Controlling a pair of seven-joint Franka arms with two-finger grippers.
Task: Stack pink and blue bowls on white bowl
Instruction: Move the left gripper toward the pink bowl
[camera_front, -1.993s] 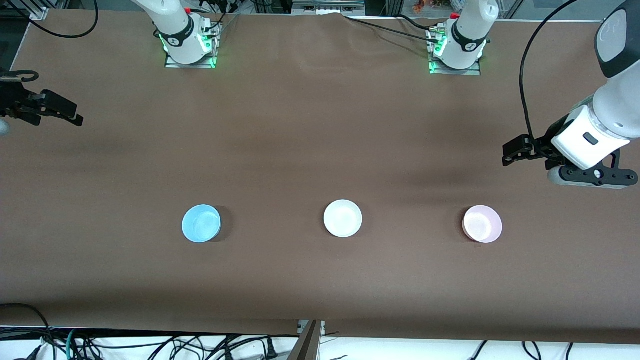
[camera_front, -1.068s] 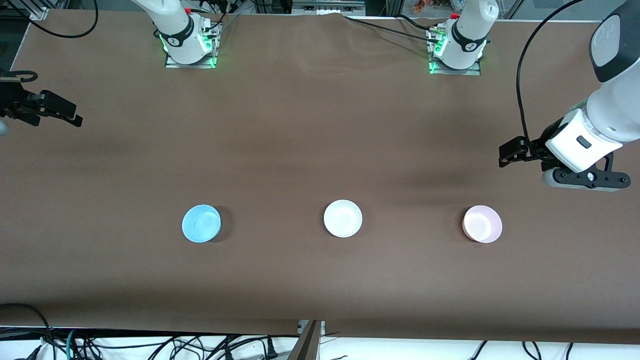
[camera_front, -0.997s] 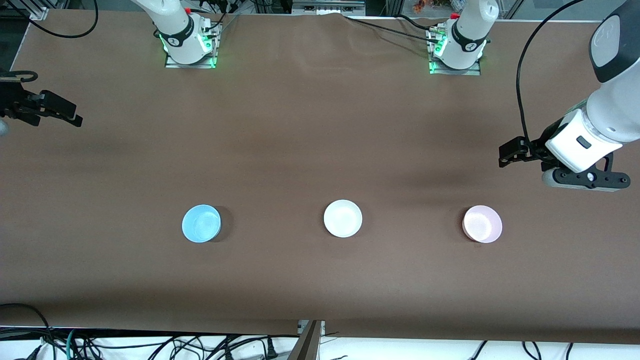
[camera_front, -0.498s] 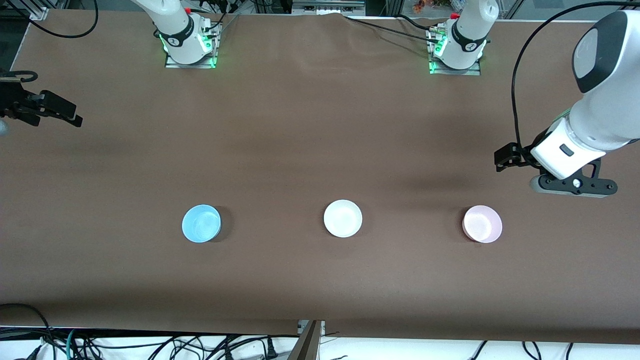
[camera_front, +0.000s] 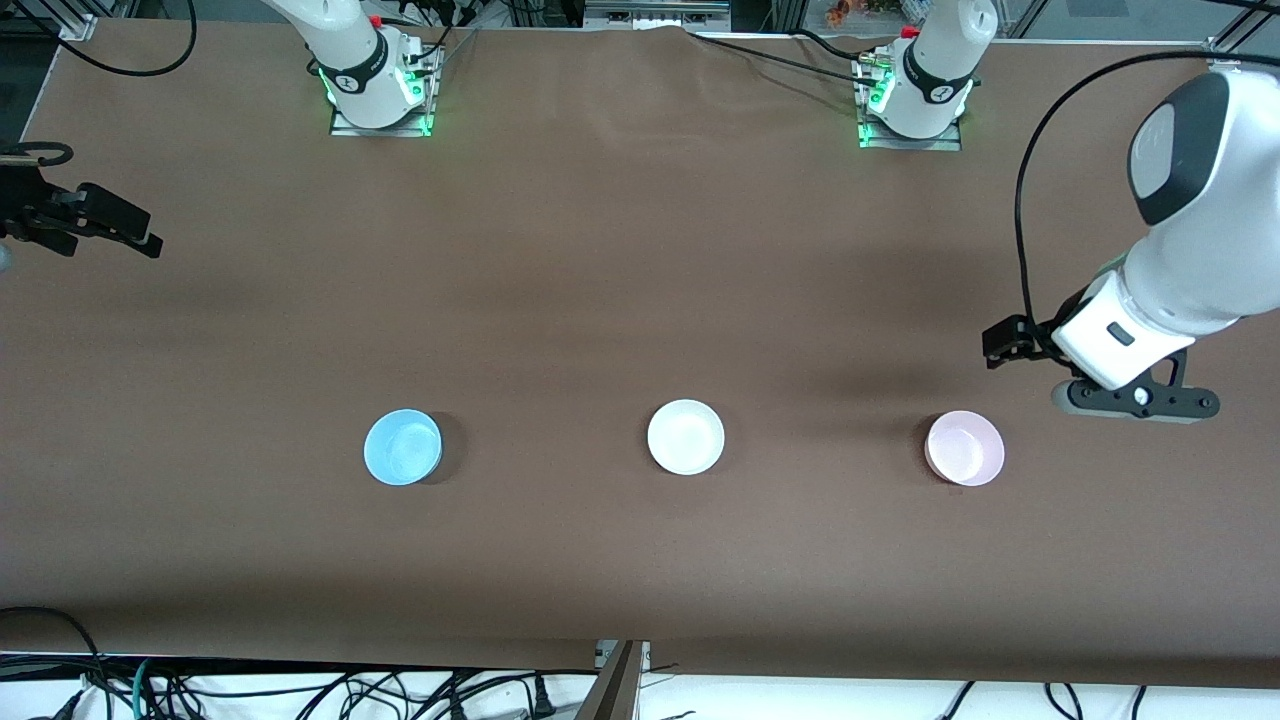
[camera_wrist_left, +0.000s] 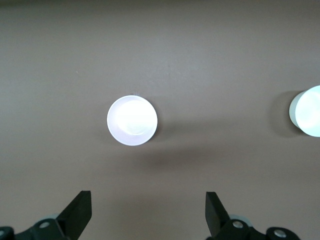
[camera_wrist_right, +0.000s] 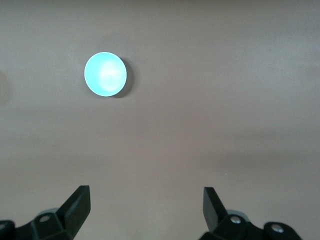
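Three small bowls sit in a row on the brown table: the blue bowl (camera_front: 402, 447) toward the right arm's end, the white bowl (camera_front: 686, 437) in the middle, the pink bowl (camera_front: 965, 448) toward the left arm's end. My left gripper (camera_front: 1002, 342) hangs open and empty over bare table close to the pink bowl (camera_wrist_left: 132, 121); the white bowl (camera_wrist_left: 307, 117) shows at that view's edge. My left gripper (camera_wrist_left: 147, 215) has wide-apart fingers. My right gripper (camera_front: 118, 222) waits open over the table's edge at the right arm's end, well away from the blue bowl (camera_wrist_right: 105, 74). Between the right gripper's (camera_wrist_right: 145, 207) fingers is only tabletop.
Both arm bases (camera_front: 378, 92) (camera_front: 912, 100) stand along the table's edge farthest from the front camera. Cables (camera_front: 300, 690) lie below the table's near edge. The brown table cloth (camera_front: 640, 280) spreads between the bowls and the bases.
The left arm has swung lower and toward the pink bowl, its gripper still open. The right arm has barely moved. The bowls are where they were.
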